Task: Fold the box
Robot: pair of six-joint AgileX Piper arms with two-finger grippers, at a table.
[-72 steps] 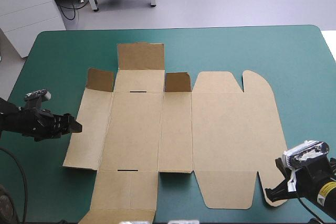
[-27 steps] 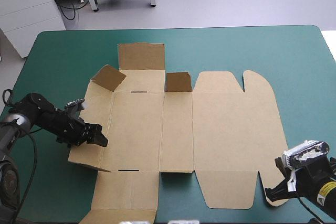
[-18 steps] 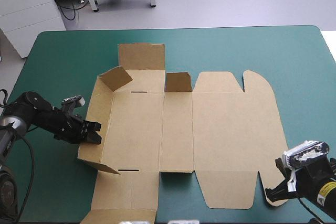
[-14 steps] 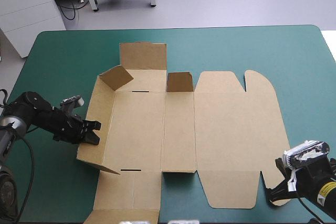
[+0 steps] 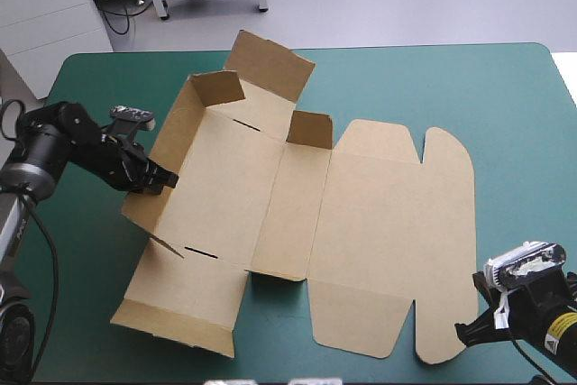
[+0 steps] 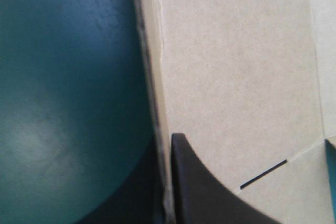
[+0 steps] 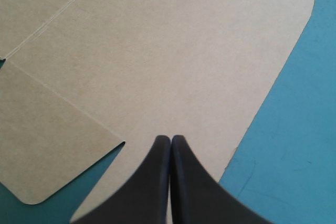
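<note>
Box lies angled across the teal-green cover, mostly flat, and we see its left wall raised. Left gripper pinches that wall, one black finger each side. Right gripper, fingers pressed together, points over the rounded lid flap.

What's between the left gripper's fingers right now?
The box: the edge of its raised side wall is pinched in the left gripper, nothing else with it. The left wrist view shows it.
</note>
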